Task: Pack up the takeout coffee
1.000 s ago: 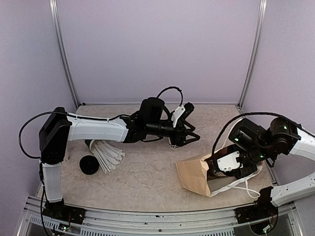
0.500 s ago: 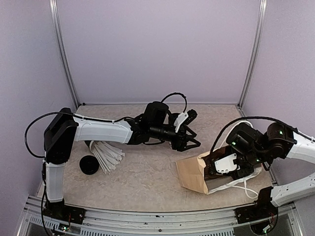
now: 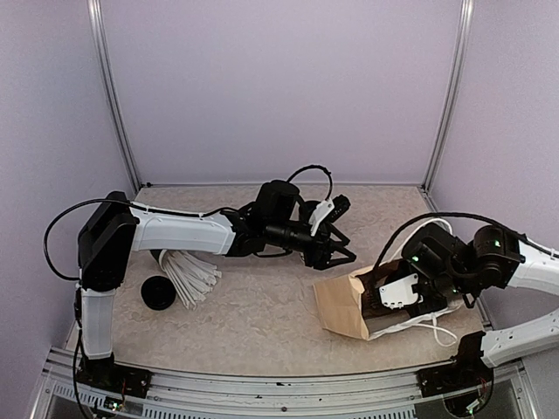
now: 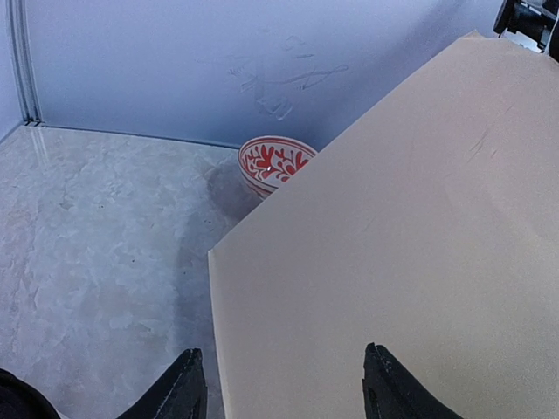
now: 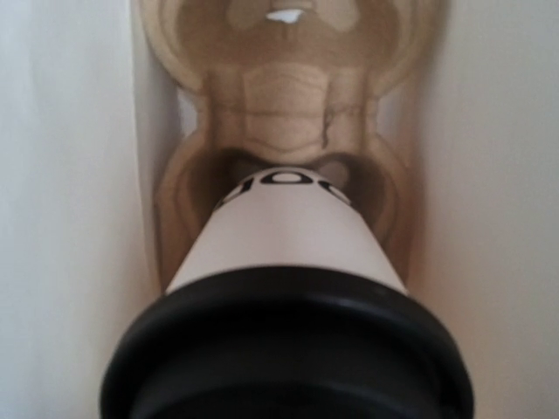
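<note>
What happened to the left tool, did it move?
Yes. The left tool slid right and nearer, toward the paper bag, away from the straws.

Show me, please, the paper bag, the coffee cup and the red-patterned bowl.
paper bag (image 3: 339, 307): top view, brown side.
coffee cup (image 5: 288, 227): right wrist view, white wall.
bowl (image 4: 272, 166): left wrist view, patterned outer wall.

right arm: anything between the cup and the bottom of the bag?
Nothing visible. The takeout cup sits between the paper bag walls, base pointed at a brown moulded shape at the far end. The gap ahead of the base looks open.
</note>
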### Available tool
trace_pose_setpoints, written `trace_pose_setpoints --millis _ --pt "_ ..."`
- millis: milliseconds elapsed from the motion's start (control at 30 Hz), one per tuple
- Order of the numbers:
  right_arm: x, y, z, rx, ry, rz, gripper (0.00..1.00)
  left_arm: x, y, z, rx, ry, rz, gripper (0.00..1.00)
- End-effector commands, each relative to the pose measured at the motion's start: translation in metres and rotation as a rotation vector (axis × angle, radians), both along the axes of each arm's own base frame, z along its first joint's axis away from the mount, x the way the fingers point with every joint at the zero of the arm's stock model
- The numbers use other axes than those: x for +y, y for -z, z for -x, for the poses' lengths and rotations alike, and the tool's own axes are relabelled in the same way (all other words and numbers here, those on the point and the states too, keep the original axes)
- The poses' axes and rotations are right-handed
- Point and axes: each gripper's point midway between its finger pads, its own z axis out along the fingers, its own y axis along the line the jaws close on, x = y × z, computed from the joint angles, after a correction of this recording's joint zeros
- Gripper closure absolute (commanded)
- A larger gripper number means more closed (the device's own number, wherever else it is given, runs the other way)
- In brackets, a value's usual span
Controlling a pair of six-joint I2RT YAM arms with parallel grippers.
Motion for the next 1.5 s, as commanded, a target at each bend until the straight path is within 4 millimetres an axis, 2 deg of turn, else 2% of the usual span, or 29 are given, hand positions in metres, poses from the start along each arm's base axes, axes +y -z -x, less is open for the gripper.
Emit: trace_pose_setpoints --millis 0,133,333,667,1033,1467 --pt "0.004 0.002 0.006 0.017 -0.032 -0.025 0.67 -0.005 0.004 0.003 -0.004 0.03 0.006 0.4" --pt "0.004 0.003 0.007 -0.011 -0.073 -0.038 0.67 -0.004 0.01 0.003 0.002 0.031 0.002 0.4" --pt "0.004 0.003 -0.008 -0.108 -0.054 -0.044 0.68 0.0 0.013 0.0 -0.014 0.014 -0.011 0.4" --pt "-0.001 0.004 -0.015 -0.161 -0.029 -0.035 0.68 0.0 0.02 -0.001 -0.002 0.017 -0.019 0.4" --pt "0.001 0.004 -0.015 -0.158 -0.028 -0.043 0.67 -0.003 0.03 -0.001 0.053 0.038 -0.033 0.4" --pt "0.004 0.015 -0.011 -0.099 -0.038 -0.017 0.64 0.001 0.038 -0.006 0.114 0.043 -0.034 0.4"
